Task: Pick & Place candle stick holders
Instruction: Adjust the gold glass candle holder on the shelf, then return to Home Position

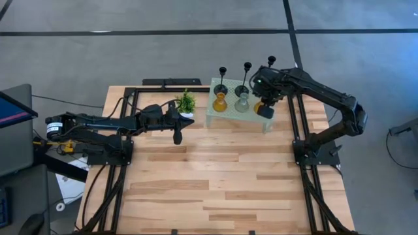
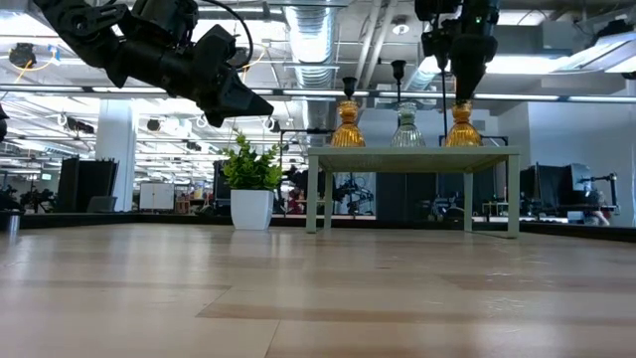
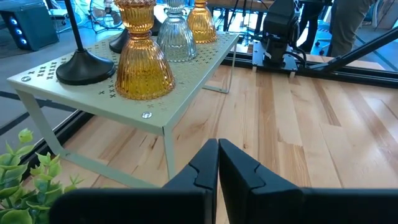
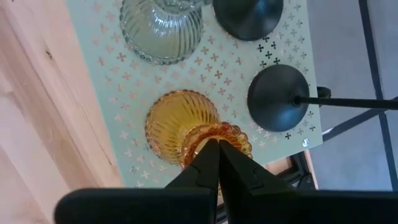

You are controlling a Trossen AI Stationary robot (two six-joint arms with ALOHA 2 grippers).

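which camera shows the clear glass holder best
The left wrist view: the clear glass holder is close and shown from the side, between two amber ones. The low view shows it small, the high view tiny, the right wrist view only its base.

Amber holders: ribbed glass, glossy, translucent. Clear holder: ribbed glass, shiny. Black holders: matt, smooth bases. Stand: pale green, matt, perforated with small crosses. Table: light wood planks, smooth, slight sheen. Grippers: matt black.

Grey floor, exposed ceiling ducts, white pillar
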